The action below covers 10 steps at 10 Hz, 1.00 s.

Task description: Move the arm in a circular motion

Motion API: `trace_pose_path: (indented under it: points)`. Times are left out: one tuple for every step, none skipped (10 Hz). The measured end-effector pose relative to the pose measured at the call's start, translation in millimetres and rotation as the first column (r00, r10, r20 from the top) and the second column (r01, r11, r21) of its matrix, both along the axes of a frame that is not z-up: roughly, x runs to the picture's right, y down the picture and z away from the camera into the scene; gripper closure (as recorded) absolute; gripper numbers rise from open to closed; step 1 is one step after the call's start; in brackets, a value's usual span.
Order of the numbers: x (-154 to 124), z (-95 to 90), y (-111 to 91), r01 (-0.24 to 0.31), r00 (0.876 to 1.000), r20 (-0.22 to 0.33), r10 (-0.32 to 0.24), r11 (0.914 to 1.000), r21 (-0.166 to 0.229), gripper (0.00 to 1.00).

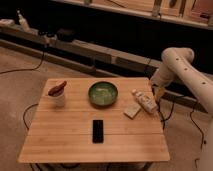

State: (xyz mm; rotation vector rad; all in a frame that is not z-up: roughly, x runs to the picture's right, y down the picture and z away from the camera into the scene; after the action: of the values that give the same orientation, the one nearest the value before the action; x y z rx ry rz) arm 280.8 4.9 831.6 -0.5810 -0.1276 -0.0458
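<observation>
The large glossy white arm (176,62) comes in from the right edge, bends at a bulbous joint near the upper right, and reaches down-left toward the table's right far corner. The gripper (159,93) hangs at its end just off the right edge of the wooden table (60,145), close beside a pale wrapped item (145,101). It holds nothing that I can see.
On the table stand a green bowl (103,93), a white cup with a red-brown object (58,94), a black phone (98,130) and a small pale packet (132,110). Cables lie on the floor around the table. A dark bench with shelves runs along the back.
</observation>
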Motion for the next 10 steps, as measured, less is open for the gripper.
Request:
trace_pose_path:
  points:
    - [-24.0,12.7,-13.7,0.049,0.999,0.007,-0.049,0.9988,0.01,0.35]
    - [-43.9,19.7,-20.6,0.086,0.996,0.017,-0.086,0.9961,0.02,0.35]
    - [-70.6,25.7,-27.1,0.134,0.99,0.034,-0.136,0.9902,0.038,0.35]
    - [-104.6,29.1,-29.5,0.192,0.979,0.062,-0.195,0.9797,0.059,0.35]
    - [-138.0,28.9,-25.3,0.244,0.964,0.092,-0.251,0.9667,0.077,0.35]
    - [-174.8,23.0,-14.1,0.306,0.939,0.134,-0.317,0.9469,0.099,0.35]
    - [-207.6,11.7,2.7,0.359,0.908,0.183,-0.376,0.9254,0.123,0.35]
    - [-242.2,-11.4,30.6,0.41,0.863,0.256,-0.436,0.8999,0.149,0.35]
    - [-263.1,-31.0,51.5,0.437,0.827,0.314,-0.466,0.8848,0.162,0.35]
    - [-282.2,-58.5,80.6,0.466,0.78,0.389,-0.49,0.8699,0.163,0.35]
